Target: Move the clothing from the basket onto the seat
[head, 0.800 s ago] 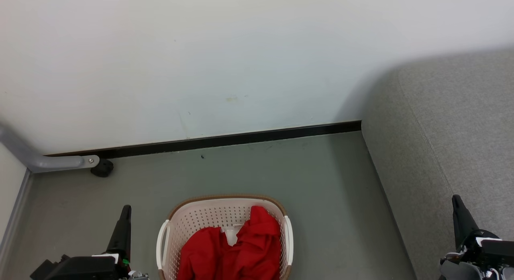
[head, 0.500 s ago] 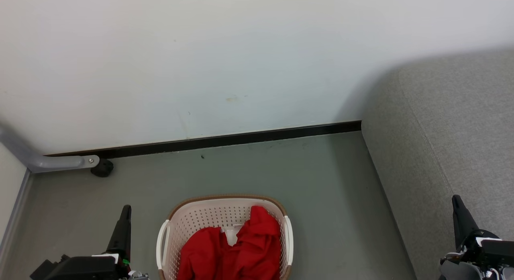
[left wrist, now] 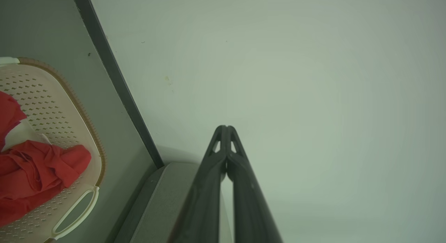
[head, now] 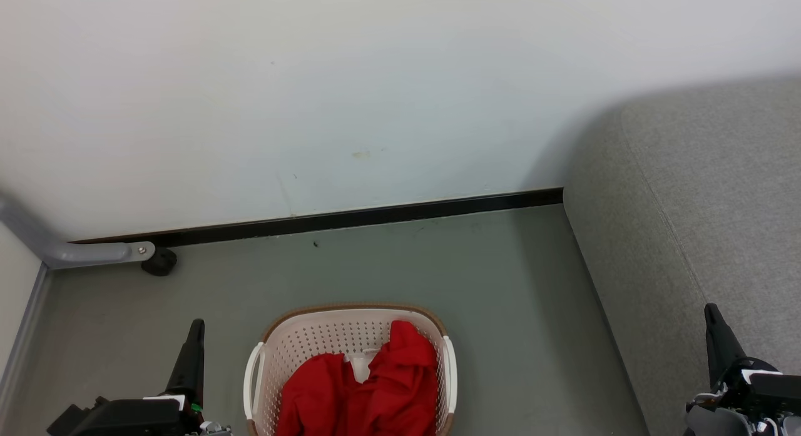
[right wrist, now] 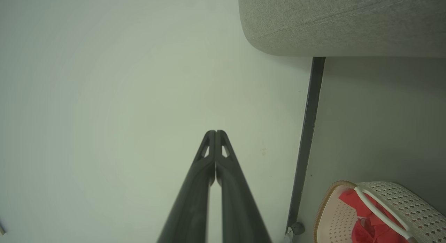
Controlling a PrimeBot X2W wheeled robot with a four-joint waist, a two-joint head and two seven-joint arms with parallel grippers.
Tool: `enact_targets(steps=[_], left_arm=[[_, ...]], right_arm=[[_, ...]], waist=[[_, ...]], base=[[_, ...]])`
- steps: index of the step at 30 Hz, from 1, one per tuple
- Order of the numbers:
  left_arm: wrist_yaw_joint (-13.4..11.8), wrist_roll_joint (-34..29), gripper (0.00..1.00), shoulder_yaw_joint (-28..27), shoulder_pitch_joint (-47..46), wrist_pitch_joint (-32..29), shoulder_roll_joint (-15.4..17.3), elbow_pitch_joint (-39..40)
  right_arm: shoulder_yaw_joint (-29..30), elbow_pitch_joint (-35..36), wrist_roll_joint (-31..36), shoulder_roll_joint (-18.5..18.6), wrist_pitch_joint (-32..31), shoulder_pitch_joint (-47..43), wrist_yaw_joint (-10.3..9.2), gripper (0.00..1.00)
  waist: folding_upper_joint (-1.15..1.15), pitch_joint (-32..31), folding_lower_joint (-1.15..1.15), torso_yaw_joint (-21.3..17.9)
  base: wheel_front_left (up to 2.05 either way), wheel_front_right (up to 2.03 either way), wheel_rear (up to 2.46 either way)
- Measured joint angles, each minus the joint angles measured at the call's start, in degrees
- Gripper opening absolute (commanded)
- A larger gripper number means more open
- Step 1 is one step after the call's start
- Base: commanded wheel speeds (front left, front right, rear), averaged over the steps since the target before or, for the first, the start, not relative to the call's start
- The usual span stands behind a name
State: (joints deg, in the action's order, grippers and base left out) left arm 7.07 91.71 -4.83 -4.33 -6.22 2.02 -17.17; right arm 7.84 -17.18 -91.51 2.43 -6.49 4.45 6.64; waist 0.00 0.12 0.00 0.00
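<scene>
The grey-green floor (head: 400, 267) carries the cream perforated laundry basket (head: 325, 336) at six o'clock in the head view, well apart from the black skirting (head: 375, 216). The light-grey sofa (head: 688, 204) stands at three o'clock. At nine o'clock a small black foot (head: 158, 261) ends a grey metal leg (head: 81, 253).

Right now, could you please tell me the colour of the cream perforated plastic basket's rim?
Brown rim, clearest in the left wrist view.

clothing (head: 363, 395) in basket (head: 325, 337) | basket on floor (head: 407, 267) | seat (head: 688, 204) to R | wall (head: 375, 79) behind
</scene>
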Motion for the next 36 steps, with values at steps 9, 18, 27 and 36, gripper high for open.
enact_targets(steps=[9,18,27,36], left_arm=[[0.0,0.0,0.0,0.0,0.0,0.0,0.0,0.0],[0.0,0.0,0.0,0.0,0.0,0.0,0.0,0.0],[0.0,0.0,0.0,0.0,0.0,0.0,0.0,0.0],[0.0,0.0,0.0,0.0,0.0,0.0,0.0,0.0]], right_arm=[[0.0,0.0,0.0,0.0,0.0,0.0,0.0,0.0],[0.0,0.0,0.0,0.0,0.0,0.0,0.0,0.0],[0.0,0.0,0.0,0.0,0.0,0.0,0.0,0.0],[0.0,0.0,0.0,0.0,0.0,0.0,0.0,0.0]], waist=[[0.0,0.0,0.0,0.0],[0.0,0.0,0.0,0.0],[0.0,0.0,0.0,0.0],[0.0,0.0,0.0,0.0]], base=[[0.0,0.0,0.0],[0.0,0.0,0.0],[0.0,0.0,0.0],[0.0,0.0,0.0]])
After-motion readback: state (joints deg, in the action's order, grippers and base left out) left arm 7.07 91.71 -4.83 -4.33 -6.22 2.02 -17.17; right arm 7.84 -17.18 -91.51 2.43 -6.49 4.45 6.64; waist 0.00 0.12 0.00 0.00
